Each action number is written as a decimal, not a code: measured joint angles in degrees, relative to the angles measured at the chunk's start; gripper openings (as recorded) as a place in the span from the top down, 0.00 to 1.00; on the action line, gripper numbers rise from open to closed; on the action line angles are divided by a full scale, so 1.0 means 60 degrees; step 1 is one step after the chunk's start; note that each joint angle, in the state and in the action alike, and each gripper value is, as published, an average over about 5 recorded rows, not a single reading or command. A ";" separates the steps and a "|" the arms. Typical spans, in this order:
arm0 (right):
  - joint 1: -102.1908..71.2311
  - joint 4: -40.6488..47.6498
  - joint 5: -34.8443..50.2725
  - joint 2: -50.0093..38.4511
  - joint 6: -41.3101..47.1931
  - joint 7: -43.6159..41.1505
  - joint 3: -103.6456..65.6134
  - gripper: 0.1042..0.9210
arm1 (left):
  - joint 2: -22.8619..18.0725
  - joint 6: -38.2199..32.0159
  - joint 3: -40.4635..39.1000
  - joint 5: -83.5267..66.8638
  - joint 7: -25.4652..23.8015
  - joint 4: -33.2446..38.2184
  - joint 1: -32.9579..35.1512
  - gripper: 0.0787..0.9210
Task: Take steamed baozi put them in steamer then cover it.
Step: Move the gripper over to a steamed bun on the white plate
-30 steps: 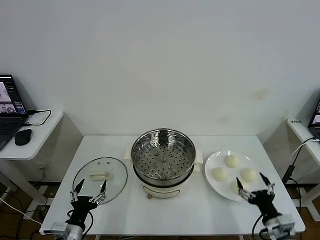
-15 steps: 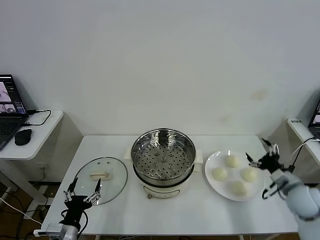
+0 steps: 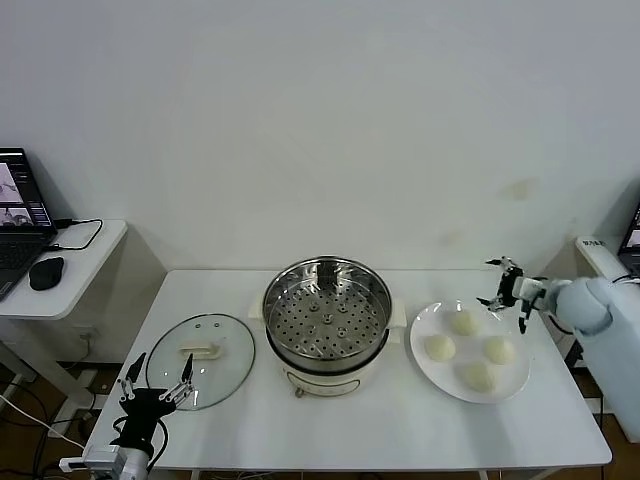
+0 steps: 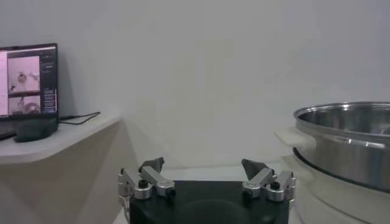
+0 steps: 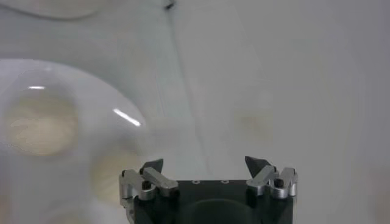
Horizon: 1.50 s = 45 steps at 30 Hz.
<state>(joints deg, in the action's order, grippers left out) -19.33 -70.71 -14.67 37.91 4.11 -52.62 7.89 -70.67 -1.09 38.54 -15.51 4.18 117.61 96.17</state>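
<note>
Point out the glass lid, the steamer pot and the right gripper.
glass lid point(image 3: 200, 359), head view, on the clear glass beside its bar handle.
steamer pot point(image 3: 327, 318), head view, on the perforated tray inside.
right gripper point(image 3: 504, 286), head view, midway between its open fingertips, above the table's far right.

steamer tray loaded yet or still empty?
Empty. The steamer shows a bare perforated tray; all four buns sit on the plate.
</note>
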 measured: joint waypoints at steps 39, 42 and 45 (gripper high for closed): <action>0.2358 0.3640 -0.0434 0.1718 -0.0189 -0.1605 0.3590 0.12 | 0.0074 -0.0085 0.0325 -0.0103 0.0013 0.0059 0.0033 0.12; 0.2352 0.3829 -0.0517 0.1843 -0.0204 -0.1559 0.3522 0.12 | 0.0078 -0.0097 0.0328 -0.0106 0.0009 0.0049 0.0028 0.12; 0.2341 0.3988 -0.0579 0.1947 -0.0215 -0.1509 0.3456 0.12 | 0.0075 -0.0121 0.0320 -0.0107 0.0008 0.0029 0.0014 0.12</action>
<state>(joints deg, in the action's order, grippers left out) -5.28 -46.78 -18.14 49.58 2.82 -61.67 28.62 -70.23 -1.82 40.46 -16.15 4.23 117.78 96.26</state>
